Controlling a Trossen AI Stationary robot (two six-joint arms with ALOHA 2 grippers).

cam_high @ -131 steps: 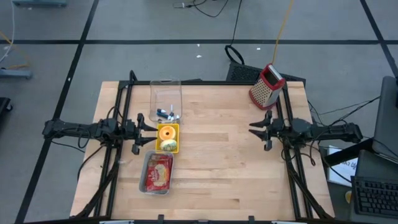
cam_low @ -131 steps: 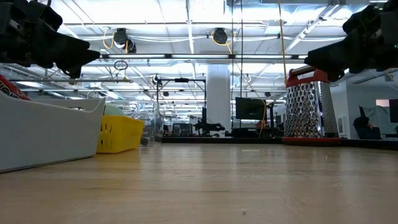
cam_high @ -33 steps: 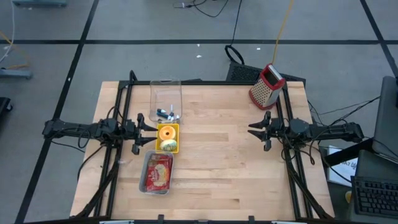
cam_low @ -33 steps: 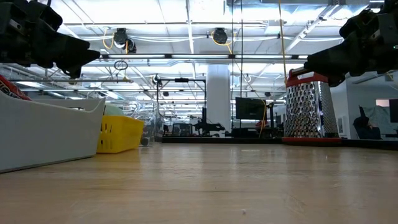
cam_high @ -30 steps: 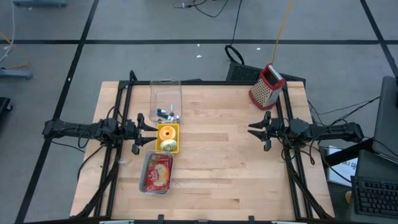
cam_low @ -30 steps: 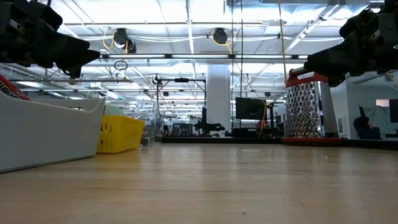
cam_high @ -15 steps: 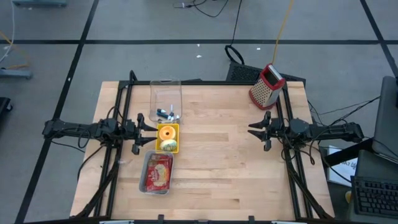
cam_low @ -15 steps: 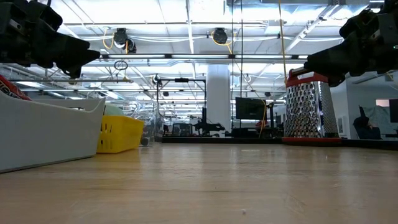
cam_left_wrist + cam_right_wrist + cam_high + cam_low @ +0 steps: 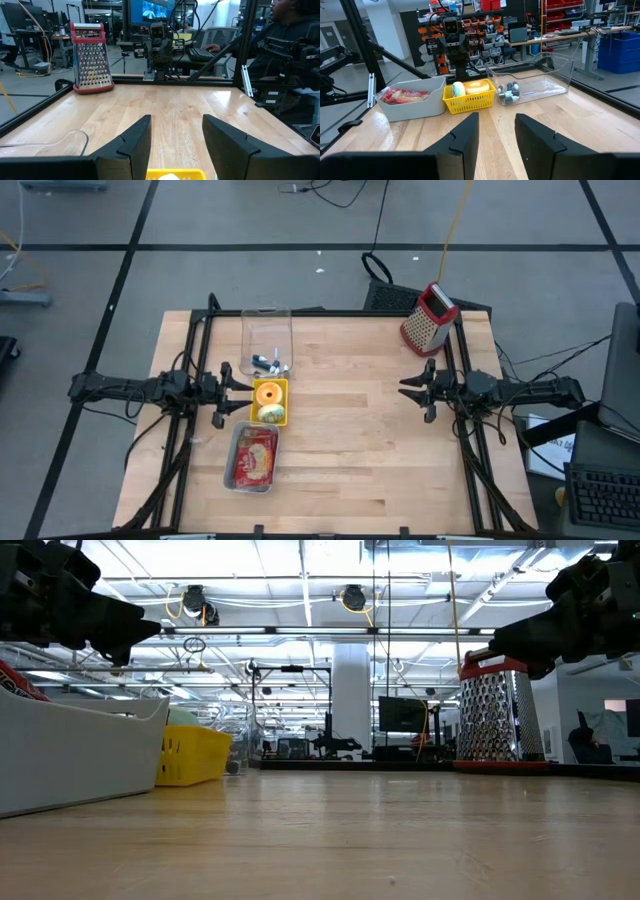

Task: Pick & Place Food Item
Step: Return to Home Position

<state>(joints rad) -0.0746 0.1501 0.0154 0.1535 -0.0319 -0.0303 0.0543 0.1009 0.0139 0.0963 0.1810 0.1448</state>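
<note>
The fingers (image 9: 134, 146) of the left gripper (image 9: 238, 392) are standing partly apart, holding nothing, just beside the yellow basket (image 9: 283, 384). The right gripper (image 9: 410, 392), well apart from the basket, is slightly open and empty too. The little bottles (image 9: 508, 93) are lying in the clear bin (image 9: 555, 70) just beside the basket. The right wrist view is showing them as small round bottles; from above they are looking like dark specks, maybe three. The basket is looking holey, like plastic mesh.
</note>
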